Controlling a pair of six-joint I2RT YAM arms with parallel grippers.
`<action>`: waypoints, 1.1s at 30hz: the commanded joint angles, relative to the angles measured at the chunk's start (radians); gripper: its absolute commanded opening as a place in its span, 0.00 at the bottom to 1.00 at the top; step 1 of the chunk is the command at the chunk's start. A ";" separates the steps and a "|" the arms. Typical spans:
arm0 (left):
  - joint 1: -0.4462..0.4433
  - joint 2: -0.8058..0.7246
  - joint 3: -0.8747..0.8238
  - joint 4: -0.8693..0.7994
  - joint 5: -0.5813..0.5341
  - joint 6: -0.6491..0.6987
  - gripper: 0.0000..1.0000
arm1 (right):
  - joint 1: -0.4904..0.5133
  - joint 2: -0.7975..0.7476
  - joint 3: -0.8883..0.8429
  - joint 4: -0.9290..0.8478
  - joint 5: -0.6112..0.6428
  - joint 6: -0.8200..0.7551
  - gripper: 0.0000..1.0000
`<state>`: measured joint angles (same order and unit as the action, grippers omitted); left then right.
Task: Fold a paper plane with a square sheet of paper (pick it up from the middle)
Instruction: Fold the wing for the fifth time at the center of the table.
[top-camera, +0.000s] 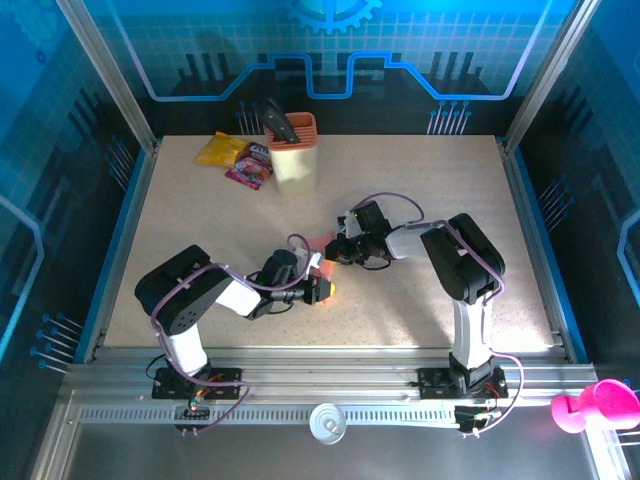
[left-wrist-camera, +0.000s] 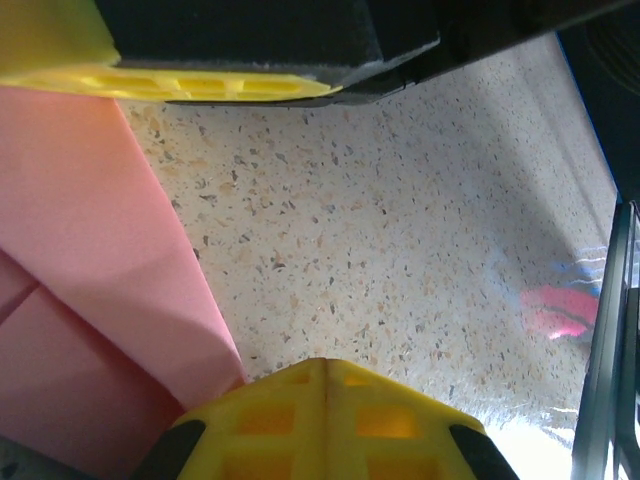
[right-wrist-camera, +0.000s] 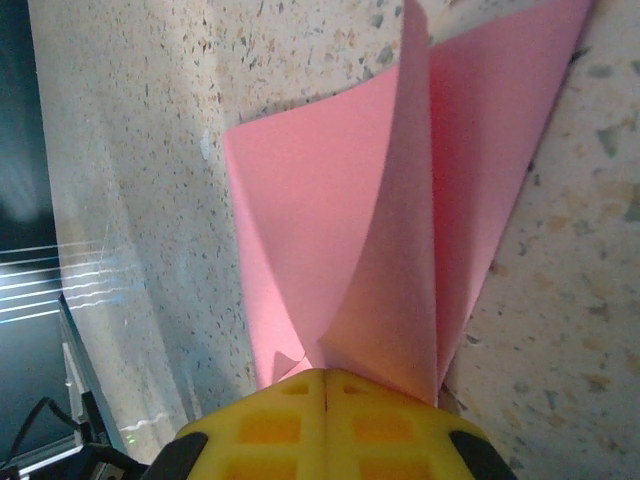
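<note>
The pink-red sheet of paper (right-wrist-camera: 340, 230) lies on the speckled table, folded into layered flaps, and one flap stands up on edge. My right gripper (right-wrist-camera: 328, 378) is shut, its yellow tips meeting where that raised flap and a small folded corner converge, and it pinches the paper there. My left gripper (left-wrist-camera: 326, 366) is shut with nothing between its tips. It rests over bare table, and the paper's creased edge (left-wrist-camera: 90, 280) lies just to its left. In the top view both grippers, the left (top-camera: 325, 290) and the right (top-camera: 330, 256), meet at the table's middle over the paper (top-camera: 321, 243).
At the back left stand a beige holder (top-camera: 293, 158) with a dark tool in it, a yellow packet (top-camera: 221, 150) and a purple-pink packet (top-camera: 250, 168). The right gripper's yellow finger (left-wrist-camera: 170, 82) hangs close above the left one. A metal rail (left-wrist-camera: 605, 370) borders the table.
</note>
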<state>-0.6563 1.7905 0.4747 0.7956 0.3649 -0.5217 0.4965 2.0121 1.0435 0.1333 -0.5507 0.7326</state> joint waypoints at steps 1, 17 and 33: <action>0.001 0.075 -0.035 -0.177 -0.005 0.013 0.00 | -0.039 0.050 0.049 -0.042 0.043 -0.031 0.00; 0.001 0.097 -0.041 -0.163 0.009 0.014 0.00 | -0.083 0.156 0.278 -0.202 0.037 -0.078 0.00; 0.002 0.140 -0.038 -0.125 0.024 0.002 0.00 | -0.142 0.308 0.549 -0.431 0.095 -0.097 0.00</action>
<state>-0.6521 1.8271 0.4755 0.8623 0.3851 -0.5243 0.4038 2.2662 1.5417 -0.2562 -0.5671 0.6537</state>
